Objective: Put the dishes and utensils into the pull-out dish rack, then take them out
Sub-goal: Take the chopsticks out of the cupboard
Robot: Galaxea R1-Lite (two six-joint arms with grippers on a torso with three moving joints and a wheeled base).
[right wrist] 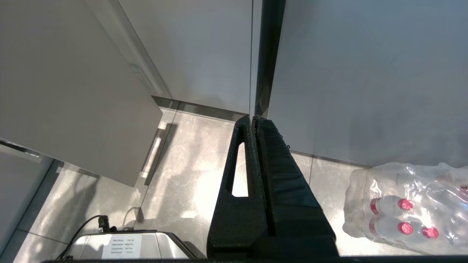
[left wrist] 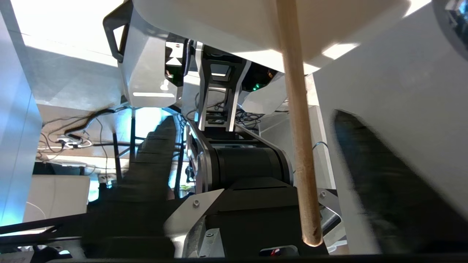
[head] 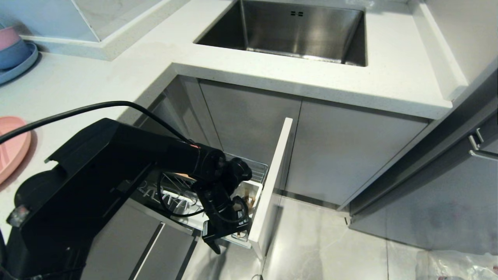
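The left gripper, at six o'clock of the rack's cup, has jaws spread around a light, stiff, slippery chopstick, best taken mid-shaft.

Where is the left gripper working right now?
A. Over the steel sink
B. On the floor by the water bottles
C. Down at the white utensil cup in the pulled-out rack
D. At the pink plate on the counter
C: the left gripper hangs low at the white utensil cup in the pulled-out rack, well below the sink and away from the pink plate.

Chopsticks in utensil cup — rack's front.
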